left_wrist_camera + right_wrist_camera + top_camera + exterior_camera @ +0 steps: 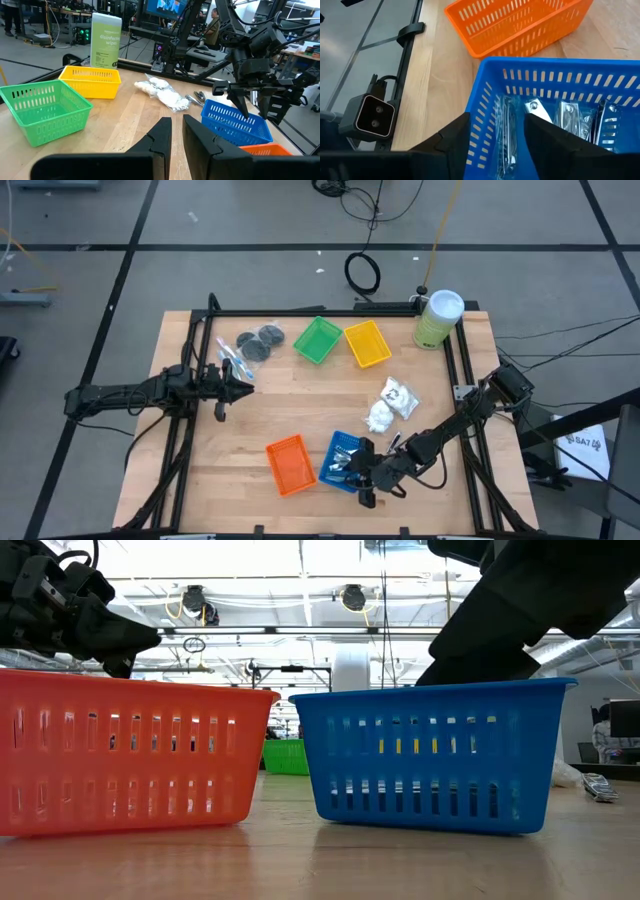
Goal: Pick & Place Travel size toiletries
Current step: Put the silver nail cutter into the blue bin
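Silver nail clippers already lie in the blue tray (490, 85) under the right gripper (495, 135), fingers apart; packets (390, 405), discs (260, 340) remain. Left gripper (177, 135) nearly together, empty.

The high view looks straight down on the whole bench (320, 420). The low view sits at bench level, close against the orange tray (120, 755) and blue tray (430, 755). The left wrist view faces across the bench toward the green tray (42, 110). The right wrist view hangs close above the blue tray. All four share the blue tray.
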